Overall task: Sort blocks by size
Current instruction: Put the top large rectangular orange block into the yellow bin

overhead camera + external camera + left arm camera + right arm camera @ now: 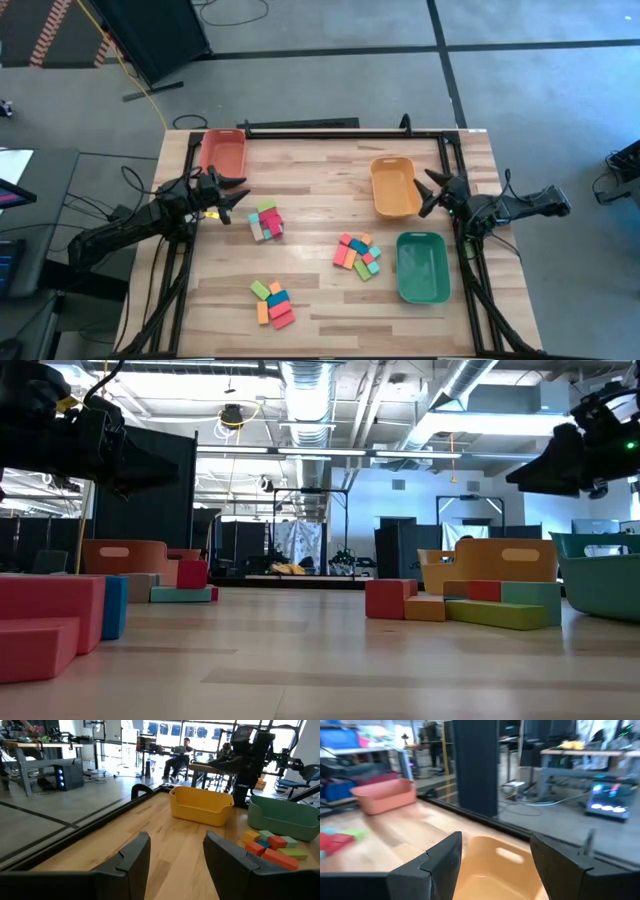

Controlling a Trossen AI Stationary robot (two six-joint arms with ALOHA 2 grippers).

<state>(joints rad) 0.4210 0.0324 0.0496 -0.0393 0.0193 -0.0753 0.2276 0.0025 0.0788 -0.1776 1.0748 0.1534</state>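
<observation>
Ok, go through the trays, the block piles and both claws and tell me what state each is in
red-orange tray: empty
orange tray: empty
green tray: empty
blocks: three unsorted piles on the table
left claw: open, holding nothing, raised near the red-orange tray
right claw: open, holding nothing, over the orange tray
</observation>
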